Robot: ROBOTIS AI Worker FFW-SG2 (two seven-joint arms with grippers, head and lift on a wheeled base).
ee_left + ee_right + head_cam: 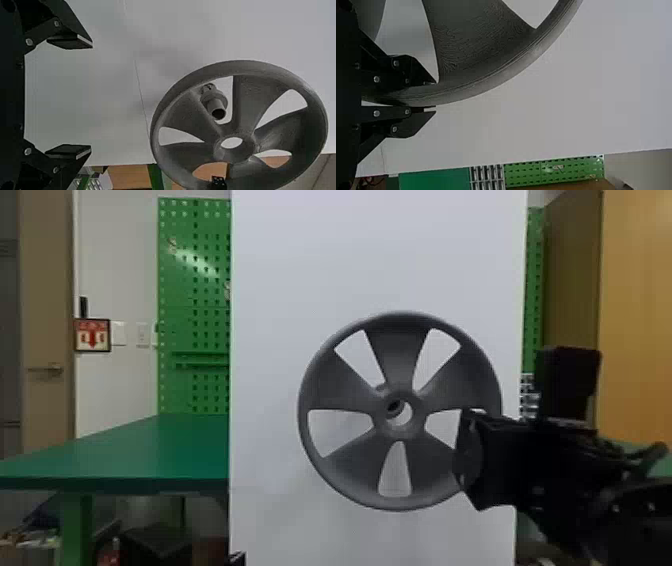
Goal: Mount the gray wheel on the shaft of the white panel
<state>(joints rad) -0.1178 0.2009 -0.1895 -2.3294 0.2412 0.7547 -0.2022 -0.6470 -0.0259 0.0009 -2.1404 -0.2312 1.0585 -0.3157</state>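
As the right gripper (467,450) has its two fingers clamped on the rim of the gray wheel (397,350), we find that one wheel upright in front of the one white panel (280,265), right of the panel's middle in the head view. We count five spokes and five openings around a single hub (400,387). In the right wrist view, we see the rim pinched between the right gripper's (435,95) fingers, one on each side.

Where the left gripper (238,559) is concerned, we make out only a dark bit at the head view's bottom edge. In the left wrist view, we see the left gripper's (92,97) two fingers spread well apart, with bare panel behind the space between them.

We count one shaft (217,107), standing out from the panel and visible through one of the wheel's openings in the left wrist view. It ends in a round hollow tip, off to one side of the hub hole, so we have the wheel before the shaft and off it.

Behind, we see one green table (150,455) to the left, with one dark box (157,546) beneath it; we cannot tell what the box holds. We also note one sign (92,335) on the wall and green pegboard (195,280) on both sides of the panel. One silver rack (487,178) has slots, whose contents we cannot tell.
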